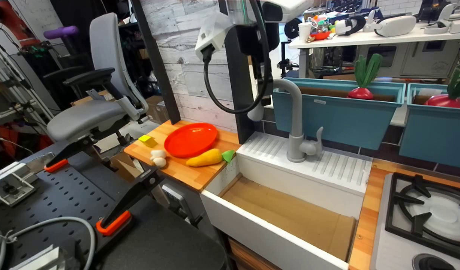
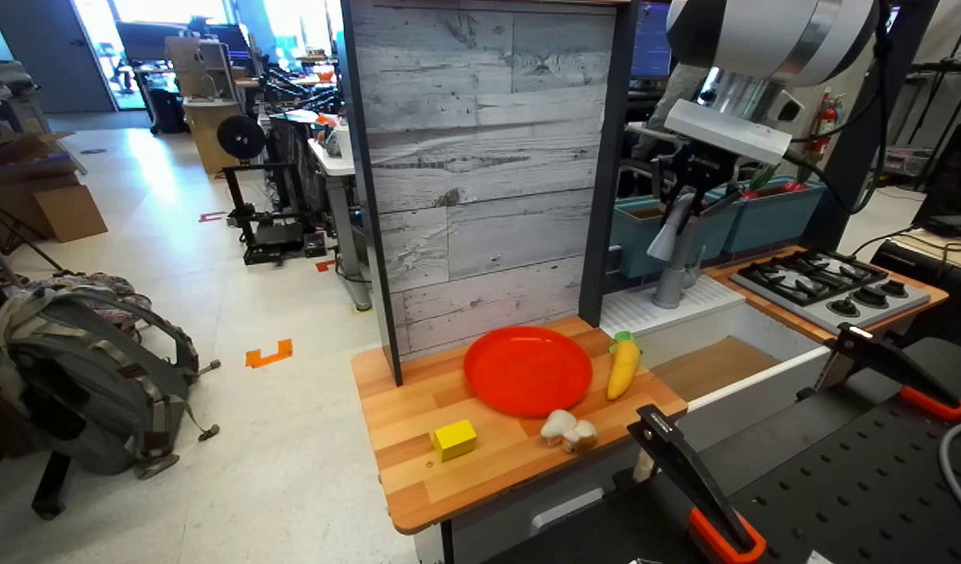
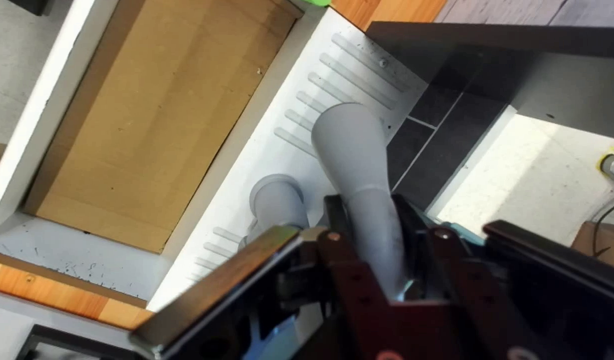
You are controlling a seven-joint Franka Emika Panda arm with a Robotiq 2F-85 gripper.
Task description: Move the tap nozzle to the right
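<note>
The tap nozzle [image 1: 297,107] is a matte grey gooseneck spout rising from the white ridged ledge behind the sink. It also shows in an exterior view [image 2: 663,242], with its flared end pointing down. In the wrist view the flared end of the nozzle [image 3: 352,145] points away from the camera, beside the tap base [image 3: 279,200]. My gripper [image 3: 368,212] has its black fingers on both sides of the nozzle's neck, against it. The gripper also shows in both exterior views [image 1: 265,93] [image 2: 690,188], up at the spout's curve. The small lever handle [image 1: 319,139] sits at the base.
A dark post [image 1: 245,125] stands close beside the nozzle. Blue planters [image 1: 331,118] are behind the tap. The white sink [image 1: 271,234] lies in front, with a stove [image 1: 381,225] beside it. A red plate [image 2: 527,368], yellow vegetable, mushrooms and yellow block lie on the wooden counter.
</note>
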